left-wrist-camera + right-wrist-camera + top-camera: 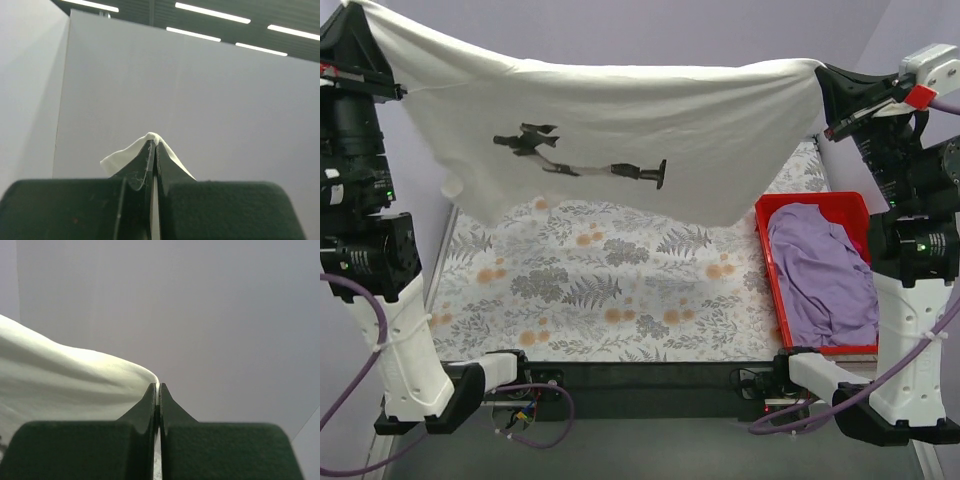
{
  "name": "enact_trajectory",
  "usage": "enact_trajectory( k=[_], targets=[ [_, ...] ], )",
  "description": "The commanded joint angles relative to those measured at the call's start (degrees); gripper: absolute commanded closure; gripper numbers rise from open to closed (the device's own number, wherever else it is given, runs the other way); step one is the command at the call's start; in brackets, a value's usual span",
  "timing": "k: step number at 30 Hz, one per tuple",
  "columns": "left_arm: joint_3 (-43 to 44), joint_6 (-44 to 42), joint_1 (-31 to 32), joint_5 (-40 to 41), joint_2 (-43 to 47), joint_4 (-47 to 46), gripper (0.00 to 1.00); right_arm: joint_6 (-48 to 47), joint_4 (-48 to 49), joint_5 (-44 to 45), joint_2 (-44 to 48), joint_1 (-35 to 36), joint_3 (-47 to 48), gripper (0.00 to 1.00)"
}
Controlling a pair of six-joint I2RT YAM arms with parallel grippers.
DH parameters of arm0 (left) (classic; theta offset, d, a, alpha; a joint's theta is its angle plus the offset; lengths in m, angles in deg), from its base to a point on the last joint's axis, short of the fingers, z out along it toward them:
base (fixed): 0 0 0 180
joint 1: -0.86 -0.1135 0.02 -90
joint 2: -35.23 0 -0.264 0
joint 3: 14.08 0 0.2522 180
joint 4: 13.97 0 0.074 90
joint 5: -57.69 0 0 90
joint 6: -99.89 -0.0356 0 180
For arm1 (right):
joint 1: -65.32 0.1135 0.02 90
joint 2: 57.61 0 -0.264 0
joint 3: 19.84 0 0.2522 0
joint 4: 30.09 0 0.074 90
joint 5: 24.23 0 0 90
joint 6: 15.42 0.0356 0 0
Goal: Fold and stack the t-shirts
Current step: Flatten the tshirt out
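Looking down past both grippers onto a floral tablecloth [620, 290], spread flat well beneath them. Holding above it a white tee [650, 120], stretched wide like a sheet from the left gripper [362, 18] across to the right gripper [825, 78], sagging a little midway between them, black robot-arm print [580, 160] facing the top camera, lower hem hanging loose. Finding a red bin [767, 260] down below the right gripper, beside the near right part of the tablecloth, with a purple tee [825, 270] crumpled inside it. Pinching a small peak of white fabric in the left gripper [153, 145], jaws pressed tight together on it. Clamping likewise with the right gripper [158, 386], jaws clenched on the tee's edge, cloth billowing away to its left.
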Motion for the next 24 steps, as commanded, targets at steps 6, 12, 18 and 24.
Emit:
enact_trajectory(
  k=[6, 12, 18, 24],
  targets=[
    [-3.8, -3.8, -0.2, 0.2, -2.1, -1.8, 1.0, -2.6, 2.7, 1.3, 0.2, 1.0, -3.2, 0.99],
    [-14.3, -3.2, -0.2, -2.7, -8.1, -4.1, 1.0, -1.3, 4.1, 1.2, -3.1, 1.1, -12.0, 0.99],
    [-27.2, -0.7, -0.3, -3.2, -19.6, -10.4, 1.0, 0.1, 8.1, 3.0, -12.8, 1.1, -22.6, 0.99],
    [-33.7, 0.9, -0.2, -3.6, -34.3, -20.5, 1.0, -1.8, 14.3, 5.1, -29.9, 0.2, -24.5, 0.99]
  ],
)
